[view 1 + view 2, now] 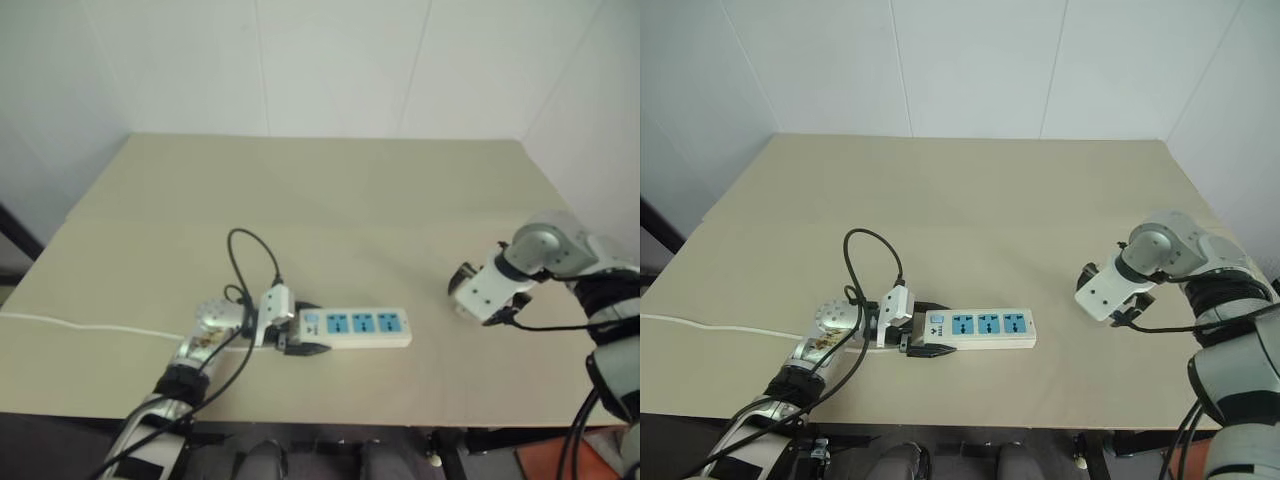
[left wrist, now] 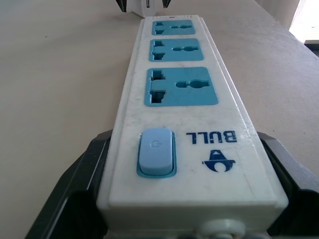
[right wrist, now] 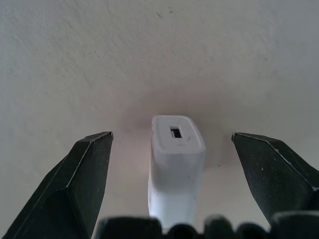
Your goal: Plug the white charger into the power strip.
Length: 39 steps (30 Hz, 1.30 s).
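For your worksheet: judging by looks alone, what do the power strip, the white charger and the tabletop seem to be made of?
Power strip: likely moulded plastic, white faintly glossy body with scuffs, blue socket faces and switch.
White charger: probably smooth white plastic, rounded edges, soft sheen.
Tabletop: beige and matte, perhaps laminate or painted board; the pictures cannot settle which.

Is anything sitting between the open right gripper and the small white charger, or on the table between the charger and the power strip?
Nothing visible. The small white boxy plastic charger stands between the open right gripper's black fingers, untouched. The beige table is bare across to the long white power strip with three unoccupied blue sockets, clamped at its switch end by the left gripper.
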{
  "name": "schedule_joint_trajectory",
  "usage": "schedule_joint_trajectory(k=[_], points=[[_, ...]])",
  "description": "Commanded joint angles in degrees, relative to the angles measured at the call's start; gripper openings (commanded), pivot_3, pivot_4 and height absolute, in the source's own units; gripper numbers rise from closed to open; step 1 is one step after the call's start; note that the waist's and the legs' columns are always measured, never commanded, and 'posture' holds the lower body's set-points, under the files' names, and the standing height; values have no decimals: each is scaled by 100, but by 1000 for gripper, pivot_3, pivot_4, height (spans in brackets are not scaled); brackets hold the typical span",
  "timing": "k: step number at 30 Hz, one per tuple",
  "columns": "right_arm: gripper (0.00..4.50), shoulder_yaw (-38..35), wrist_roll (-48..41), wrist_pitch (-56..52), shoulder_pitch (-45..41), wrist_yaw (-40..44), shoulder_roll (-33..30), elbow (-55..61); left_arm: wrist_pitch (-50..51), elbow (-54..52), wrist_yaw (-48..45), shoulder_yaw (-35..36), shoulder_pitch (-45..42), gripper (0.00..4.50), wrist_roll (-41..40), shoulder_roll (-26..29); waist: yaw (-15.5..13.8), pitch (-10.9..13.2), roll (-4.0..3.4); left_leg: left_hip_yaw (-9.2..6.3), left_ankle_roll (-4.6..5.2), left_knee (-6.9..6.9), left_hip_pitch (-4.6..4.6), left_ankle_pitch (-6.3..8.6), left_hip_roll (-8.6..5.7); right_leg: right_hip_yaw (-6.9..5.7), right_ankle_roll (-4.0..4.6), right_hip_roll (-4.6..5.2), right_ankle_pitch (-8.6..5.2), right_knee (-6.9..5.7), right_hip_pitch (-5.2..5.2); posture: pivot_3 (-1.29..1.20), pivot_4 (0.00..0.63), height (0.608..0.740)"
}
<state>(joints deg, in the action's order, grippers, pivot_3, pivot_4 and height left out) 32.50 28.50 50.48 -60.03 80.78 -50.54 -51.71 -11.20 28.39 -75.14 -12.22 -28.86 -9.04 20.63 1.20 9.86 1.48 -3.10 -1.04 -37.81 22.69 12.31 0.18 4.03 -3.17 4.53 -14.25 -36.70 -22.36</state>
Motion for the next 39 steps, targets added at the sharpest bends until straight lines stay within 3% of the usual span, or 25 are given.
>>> schedule_joint_trajectory(k=[1,4,12,17,24,28,32,39], points=[[4500,49,189,57,-199,-157,50,-136,82,-76,62,-115,99,3333,125,63,6,0,0,0,0,0,0,0,0,0,0,0,0,0,0,0,150,740],[3885,161,391,59,-259,-262,138,-299,98,-106,112,-107,117,3333,124,71,17,0,-1,0,0,0,-1,0,0,0,0,0,0,-1,1,0,150,740],[1222,252,620,85,-361,-500,287,-630,121,-176,178,-99,154,3333,119,118,105,-1,1,2,0,0,-29,0,0,3,1,0,1,-2,26,0,150,740],[1159,-22,225,-53,-360,-448,339,-405,118,-150,192,-106,137,3333,129,154,139,-1,1,1,0,0,-40,0,0,5,3,-1,2,-9,32,0,150,740],[1159,-1488,-2435,-2318,272,469,487,1478,101,-119,181,-135,144,3333,132,163,125,3,-7,-2,1,2,-32,1,1,12,4,-2,2,-17,20,0,150,740],[1159,-2415,-4105,-4352,876,253,882,2839,98,-107,191,-141,146,3333,127,162,107,3,-6,-8,7,4,-27,4,2,5,4,-1,3,-10,20,0,150,740],[1159,-3118,-5576,-6354,1657,-836,1677,4188,81,-64,172,-157,124,3333,133,153,105,2,-6,-11,7,3,-27,4,3,5,5,-2,3,-16,19,0,150,740],[1159,-2909,-5864,-7032,2806,-1435,2281,5329,46,27,157,-168,75,3333,124,95,82,2,-6,-9,7,3,-18,4,2,2,3,-3,2,-11,10,0,150,740]])
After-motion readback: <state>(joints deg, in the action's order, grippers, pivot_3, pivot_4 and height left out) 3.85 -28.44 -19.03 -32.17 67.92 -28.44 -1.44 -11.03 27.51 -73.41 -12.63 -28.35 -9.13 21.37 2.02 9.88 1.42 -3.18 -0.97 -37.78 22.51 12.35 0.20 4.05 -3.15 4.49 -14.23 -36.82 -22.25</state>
